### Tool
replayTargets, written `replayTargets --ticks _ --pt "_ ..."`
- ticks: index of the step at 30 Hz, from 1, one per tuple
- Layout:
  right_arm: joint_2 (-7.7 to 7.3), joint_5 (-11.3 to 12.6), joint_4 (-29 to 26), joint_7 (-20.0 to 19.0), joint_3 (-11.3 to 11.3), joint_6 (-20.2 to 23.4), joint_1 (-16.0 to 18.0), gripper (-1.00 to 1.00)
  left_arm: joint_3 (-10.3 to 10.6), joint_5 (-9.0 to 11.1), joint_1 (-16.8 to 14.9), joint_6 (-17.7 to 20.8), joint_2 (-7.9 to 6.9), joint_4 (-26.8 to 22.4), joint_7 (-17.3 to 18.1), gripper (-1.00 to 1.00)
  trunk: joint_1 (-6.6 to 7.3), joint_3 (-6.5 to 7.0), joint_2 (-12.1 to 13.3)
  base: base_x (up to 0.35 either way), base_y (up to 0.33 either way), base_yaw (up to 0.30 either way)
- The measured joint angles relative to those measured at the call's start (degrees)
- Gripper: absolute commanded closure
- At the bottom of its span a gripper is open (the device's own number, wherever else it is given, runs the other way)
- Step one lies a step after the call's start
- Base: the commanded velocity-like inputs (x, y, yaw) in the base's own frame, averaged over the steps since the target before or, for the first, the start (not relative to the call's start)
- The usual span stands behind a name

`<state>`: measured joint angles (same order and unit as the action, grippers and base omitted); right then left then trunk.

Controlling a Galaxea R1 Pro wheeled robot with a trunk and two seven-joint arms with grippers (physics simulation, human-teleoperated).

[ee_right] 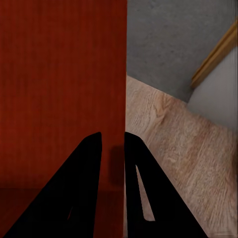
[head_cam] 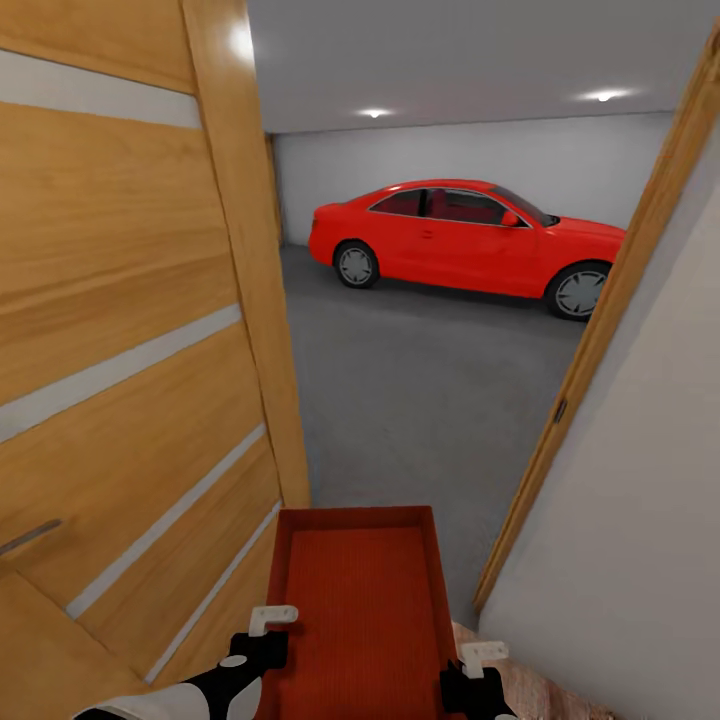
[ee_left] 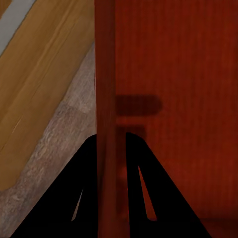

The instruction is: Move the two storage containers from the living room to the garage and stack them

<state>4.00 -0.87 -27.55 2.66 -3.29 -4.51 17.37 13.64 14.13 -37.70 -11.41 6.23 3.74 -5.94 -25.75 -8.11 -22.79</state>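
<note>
One orange-red storage container [head_cam: 355, 590] is held low in front of me, its open side facing up and its ribbed inner floor showing at the head view's lower middle. My left gripper [head_cam: 272, 620] is shut on its left wall, and my right gripper [head_cam: 482, 655] is shut on its right wall. In the left wrist view the left gripper [ee_left: 111, 144] straddles the thin wall of the container [ee_left: 173, 74]. The right gripper [ee_right: 113, 144] does the same on the container [ee_right: 59, 74] in the right wrist view. Ahead through the doorway lies the garage with its grey concrete floor [head_cam: 420, 390].
An open wooden plank door [head_cam: 140, 350] stands close on my left. A wood door frame [head_cam: 600, 330] and white wall [head_cam: 640, 520] close in on the right. A red car [head_cam: 470, 240] is parked at the garage's far side. Light wood-plank flooring [ee_right: 183, 148] lies under the container.
</note>
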Motion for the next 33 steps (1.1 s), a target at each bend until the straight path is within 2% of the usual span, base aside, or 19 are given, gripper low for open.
replayTargets --ticks 4,16,33 --pt "-0.15 0.0 -0.1 -0.1 0.0 0.0 0.0 1.0 0.2 0.3 0.0 -0.1 0.13 0.0 -0.1 1.0 0.0 0.09 0.0 0.006 0.067 -0.25" --pt "0.04 0.0 0.0 0.0 0.0 0.0 0.0 1.0 -0.1 -0.1 0.0 0.0 -0.03 0.0 0.0 1.0 0.0 0.35 0.0 0.035 0.23 -0.25" --pt "-0.12 0.0 -0.1 -0.1 0.0 0.0 0.0 1.0 0.2 0.3 0.0 -0.1 0.1 0.0 -0.1 1.0 0.0 0.73 0.0 0.001 0.048 -0.25"
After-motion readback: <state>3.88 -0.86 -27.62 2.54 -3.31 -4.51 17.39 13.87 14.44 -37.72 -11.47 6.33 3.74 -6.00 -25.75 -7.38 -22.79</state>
